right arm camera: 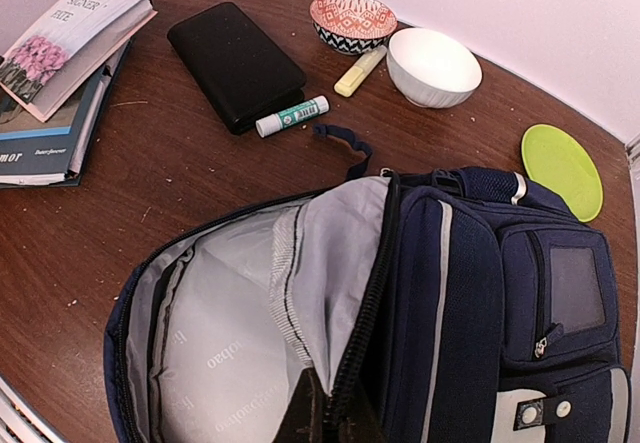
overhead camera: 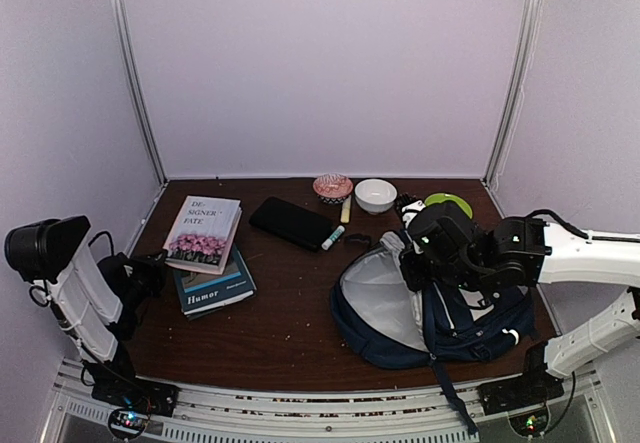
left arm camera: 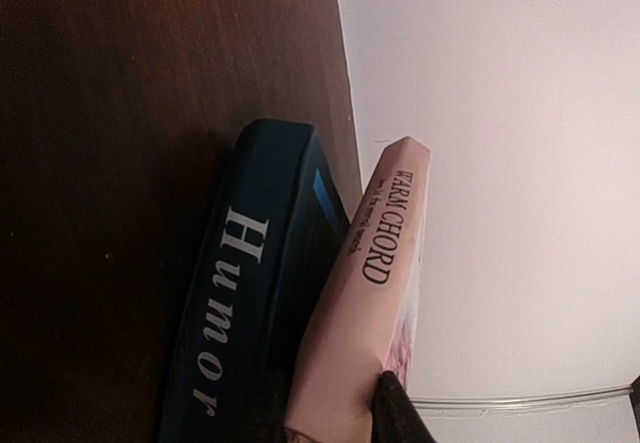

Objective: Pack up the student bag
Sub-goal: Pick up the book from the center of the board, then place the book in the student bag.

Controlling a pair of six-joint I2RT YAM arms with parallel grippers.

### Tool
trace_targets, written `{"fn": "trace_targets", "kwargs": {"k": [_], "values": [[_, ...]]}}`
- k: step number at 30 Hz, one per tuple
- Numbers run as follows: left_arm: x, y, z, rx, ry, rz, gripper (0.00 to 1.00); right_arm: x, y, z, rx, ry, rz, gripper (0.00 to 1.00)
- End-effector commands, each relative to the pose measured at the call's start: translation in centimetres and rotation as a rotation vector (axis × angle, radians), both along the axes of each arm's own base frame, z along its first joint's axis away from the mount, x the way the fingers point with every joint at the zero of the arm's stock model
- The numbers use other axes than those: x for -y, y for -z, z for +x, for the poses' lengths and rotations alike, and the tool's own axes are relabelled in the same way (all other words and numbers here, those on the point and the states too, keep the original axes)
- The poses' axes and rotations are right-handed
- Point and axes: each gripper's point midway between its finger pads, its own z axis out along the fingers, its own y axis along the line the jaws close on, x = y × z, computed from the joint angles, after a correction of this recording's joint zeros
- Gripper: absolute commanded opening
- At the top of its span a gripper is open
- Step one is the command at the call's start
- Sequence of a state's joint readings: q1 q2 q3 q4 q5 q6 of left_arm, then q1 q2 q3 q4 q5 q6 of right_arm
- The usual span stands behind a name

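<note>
Navy striped student bag [right arm camera: 450, 293] gaping, grey lining, right jaws pinching rim, left jaws unclear.

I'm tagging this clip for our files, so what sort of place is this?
Probably a robot test booth: plain pale walls with metal corner rails box in a brown table, and the student bag and books look like staged props.

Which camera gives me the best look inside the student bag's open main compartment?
Right wrist: it looks straight into the student bag, with the grey lining plainly shown. Top external shows it smaller, with the right arm overlapping the bag. Left wrist shows only two books, no bag.
</note>
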State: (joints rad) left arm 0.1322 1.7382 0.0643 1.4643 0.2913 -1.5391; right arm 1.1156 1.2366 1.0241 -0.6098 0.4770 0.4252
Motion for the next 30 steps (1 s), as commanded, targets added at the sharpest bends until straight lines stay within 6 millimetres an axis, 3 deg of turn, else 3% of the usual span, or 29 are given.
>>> {"fn": "trace_targets", "kwargs": {"k": [1,9,11,14,17,19,24,30], "values": [[0.0,-3.7,-0.4,0.134,0.002,0.019,0.36,0.3,-2.8,1.0,0.073,0.047,0.036,0.00],[1.7,-9.5,-2.2,0.297,0.087,0.009,0.35,0.7,-3.6,0.8,0.080,0.045,0.052,0.00],[2.6,-9.8,-2.4,0.264,0.141,0.029,0.35,1.0,-4.0,0.8,0.090,0.052,0.049,0.00],[3.9,-10.6,-3.2,0.191,0.212,0.127,0.33,1.4,-4.6,0.8,0.104,0.050,0.037,0.00],[4.7,-13.5,-5.2,0.163,0.233,0.314,0.32,1.9,-4.6,0.8,0.106,0.056,0.007,0.00],[5.3,-15.7,-6.6,0.184,0.262,0.344,0.33,2.1,-4.6,0.8,0.107,0.061,-0.004,0.00],[8.3,-15.4,-9.0,0.163,0.425,0.286,0.28,3.0,-4.9,0.6,0.115,0.073,-0.011,0.00],[10.8,-17.3,-12.3,0.156,0.575,0.293,0.28,4.4,-5.0,0.2,0.120,0.096,-0.005,0.00]]}}
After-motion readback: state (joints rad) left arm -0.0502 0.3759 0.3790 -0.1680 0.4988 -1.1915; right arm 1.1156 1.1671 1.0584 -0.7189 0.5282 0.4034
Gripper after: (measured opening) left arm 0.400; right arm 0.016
